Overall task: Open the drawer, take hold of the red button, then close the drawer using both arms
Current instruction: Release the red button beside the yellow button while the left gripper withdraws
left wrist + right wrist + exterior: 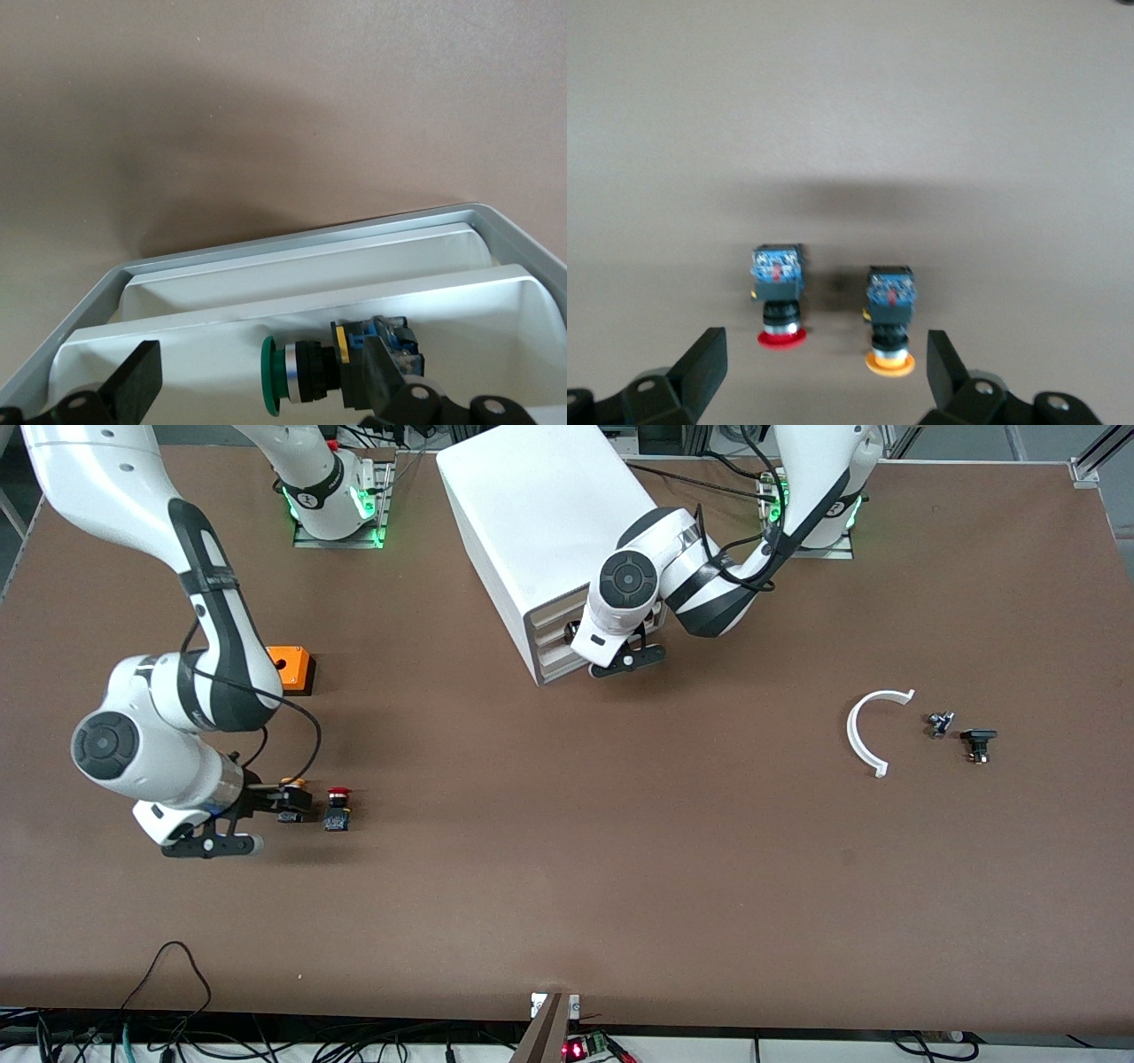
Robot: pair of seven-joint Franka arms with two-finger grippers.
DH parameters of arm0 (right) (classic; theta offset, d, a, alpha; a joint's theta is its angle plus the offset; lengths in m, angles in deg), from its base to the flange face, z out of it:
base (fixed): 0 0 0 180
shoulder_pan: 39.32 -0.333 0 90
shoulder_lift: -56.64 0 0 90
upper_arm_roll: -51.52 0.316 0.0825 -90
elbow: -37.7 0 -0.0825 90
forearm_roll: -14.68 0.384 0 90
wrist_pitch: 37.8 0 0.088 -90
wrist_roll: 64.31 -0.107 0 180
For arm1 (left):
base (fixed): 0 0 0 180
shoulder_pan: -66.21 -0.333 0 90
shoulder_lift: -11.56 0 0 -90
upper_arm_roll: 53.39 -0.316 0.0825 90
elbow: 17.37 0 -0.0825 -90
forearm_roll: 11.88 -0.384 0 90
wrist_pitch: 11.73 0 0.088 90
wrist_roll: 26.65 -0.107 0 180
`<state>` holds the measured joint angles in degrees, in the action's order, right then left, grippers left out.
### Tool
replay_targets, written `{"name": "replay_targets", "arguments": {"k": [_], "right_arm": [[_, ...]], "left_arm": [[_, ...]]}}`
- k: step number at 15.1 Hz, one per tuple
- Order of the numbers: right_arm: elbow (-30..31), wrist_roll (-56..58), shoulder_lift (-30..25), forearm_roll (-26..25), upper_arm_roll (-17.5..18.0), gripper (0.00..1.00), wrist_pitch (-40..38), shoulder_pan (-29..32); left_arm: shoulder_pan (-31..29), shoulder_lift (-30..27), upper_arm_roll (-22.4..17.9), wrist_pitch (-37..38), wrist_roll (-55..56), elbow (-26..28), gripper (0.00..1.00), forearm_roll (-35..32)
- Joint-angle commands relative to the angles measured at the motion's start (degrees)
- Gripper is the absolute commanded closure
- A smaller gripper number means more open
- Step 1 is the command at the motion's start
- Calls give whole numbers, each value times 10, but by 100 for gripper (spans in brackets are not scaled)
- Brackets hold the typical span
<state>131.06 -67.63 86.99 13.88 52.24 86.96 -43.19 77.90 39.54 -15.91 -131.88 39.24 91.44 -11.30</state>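
Note:
The red-capped button (337, 808) lies on the table beside a like button with an orange cap (291, 797). In the right wrist view the red button (779, 305) and the orange-capped one (889, 328) lie just ahead of the fingertips. My right gripper (270, 804) (824, 376) is well above the table by them, open and empty. My left gripper (613, 652) (252, 385) is at the front of the white cabinet (532, 522), open. Its fingers (137, 381) flank a green-capped button (306, 372) lying in a white drawer (266, 305). The drawer fronts (556, 638) sit level with the cabinet face.
An orange box with a hole (289, 666) stands near the right arm. A white curved strip (866, 732) and two small dark parts (939, 724) (978, 744) lie toward the left arm's end of the table.

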Motion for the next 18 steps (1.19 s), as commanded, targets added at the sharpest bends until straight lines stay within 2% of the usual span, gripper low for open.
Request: {"name": "replay_targets", "arguments": {"k": [1,6,10,14,18], "right_arm": [[75,-11,-77,-4,-5,0,9,2],[72,-20,-139,2,-8,1,-79,2],[46,-26,-166,4,-9,0,-111,2],[-24,-26,-181,5,-9,0,-256,2],[-102,-26,-183,5,-9,0,-325,2]], "left_arm": [[-31,-15,8,10,-15,0,0,9],[-88,-33,3,111,-126,-59,0,7],[-151,-63,6,186,-260,-99,0,-49],[-197,-66,5,263,-361,-173,0,-84],[-225,-78,5,302,-488,-231,0,-131]]}}
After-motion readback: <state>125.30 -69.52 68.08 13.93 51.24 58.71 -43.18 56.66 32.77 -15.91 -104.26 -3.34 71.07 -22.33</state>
